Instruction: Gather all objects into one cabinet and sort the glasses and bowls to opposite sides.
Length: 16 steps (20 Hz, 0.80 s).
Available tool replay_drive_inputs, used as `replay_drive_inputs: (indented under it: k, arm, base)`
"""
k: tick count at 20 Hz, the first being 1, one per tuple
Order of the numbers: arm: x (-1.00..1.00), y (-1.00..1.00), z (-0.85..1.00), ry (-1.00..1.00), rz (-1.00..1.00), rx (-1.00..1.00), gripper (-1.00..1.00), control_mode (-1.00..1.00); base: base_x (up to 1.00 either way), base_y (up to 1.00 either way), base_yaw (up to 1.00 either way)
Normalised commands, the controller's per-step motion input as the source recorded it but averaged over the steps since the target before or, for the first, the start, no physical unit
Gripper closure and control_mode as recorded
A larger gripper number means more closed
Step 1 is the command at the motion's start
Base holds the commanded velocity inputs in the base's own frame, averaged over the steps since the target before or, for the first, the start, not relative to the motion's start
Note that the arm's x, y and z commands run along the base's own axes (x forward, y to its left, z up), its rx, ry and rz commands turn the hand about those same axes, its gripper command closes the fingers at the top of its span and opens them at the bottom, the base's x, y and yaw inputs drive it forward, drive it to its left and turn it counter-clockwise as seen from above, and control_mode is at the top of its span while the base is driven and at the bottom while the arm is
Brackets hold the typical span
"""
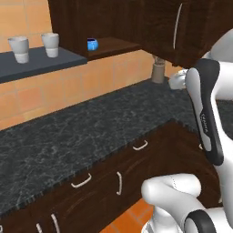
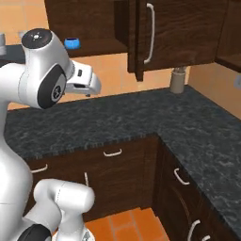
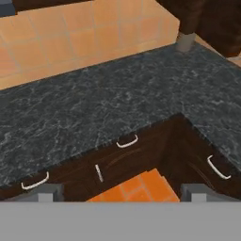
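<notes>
Two pale grey glasses (image 1: 18, 49) (image 1: 50, 44) stand upright on the dark-grey slab shelf (image 1: 41, 63) at the upper left. One bright blue mug (image 1: 92, 44) (image 2: 71, 43) sits at the left end of the dark-brown cabinet's open compartment (image 1: 116, 46). A grey-beige utensil holder (image 1: 158, 70) (image 2: 179, 80) (image 3: 186, 41) stands at the back corner of the counter. My gripper (image 3: 121, 194) hangs high over the black counter, well below and right of the shelf. Its fingertips (image 3: 44, 192) stand wide apart, open, with nothing between them.
The speckled black counter (image 3: 108, 108) bends in an L around the corner, with dark drawers and white handles (image 3: 127, 142) below. A closed cabinet door with a long handle (image 2: 150, 33) hangs right of the open compartment. Orange tiled floor (image 3: 141, 186) lies beneath.
</notes>
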Motion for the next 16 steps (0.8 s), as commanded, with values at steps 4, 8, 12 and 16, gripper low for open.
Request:
replay_drive_inputs:
  k: [4, 8, 12, 16]
  arm:
    - [0.00, 0.00, 0.00, 0.00, 0.00, 0.00, -1.00, 1.00]
    - [0.00, 0.00, 0.00, 0.00, 0.00, 0.00, -1.00, 1.00]
    - [0.00, 0.00, 0.00, 0.00, 0.00, 0.00, -1.00, 1.00]
    - [0.00, 0.00, 0.00, 0.00, 0.00, 0.00, -1.00, 1.00]
  base:
    - [0.12, 0.16, 0.21]
    - [0.49, 0.00, 0.16]
    - [0.60, 0.00, 0.41]
    - [0.11, -0.34, 0.21]
